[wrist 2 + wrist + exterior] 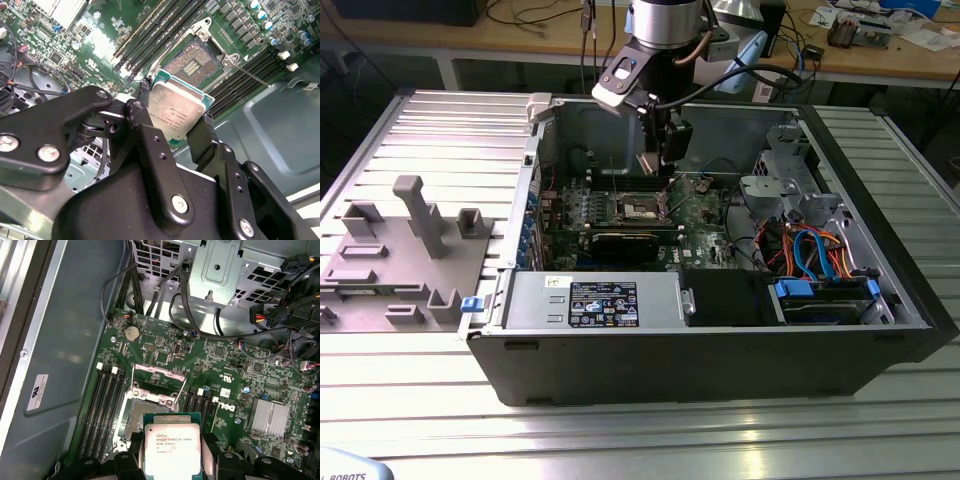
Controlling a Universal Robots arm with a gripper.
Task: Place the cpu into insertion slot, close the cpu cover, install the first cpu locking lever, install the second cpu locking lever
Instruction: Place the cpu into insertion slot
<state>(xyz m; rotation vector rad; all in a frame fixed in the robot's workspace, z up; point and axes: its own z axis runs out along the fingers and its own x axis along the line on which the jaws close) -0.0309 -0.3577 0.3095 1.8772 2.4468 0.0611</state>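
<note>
exterior view: my gripper point(663, 170) hangs inside computer case point(720, 350), over motherboard point(705, 212).
second wrist view: fingers point(201, 134) clamp cpu point(176, 109) by its edges, kept level, clear of open socket point(192, 62), not yet seated.
first wrist view: cpu cover point(155, 379) tipped back, leaving socket bare for cpu.

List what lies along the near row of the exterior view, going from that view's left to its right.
Grey fixture plate with upright blocks → small blue clip → power supply with its label → blue cables by the drive bay.
</note>
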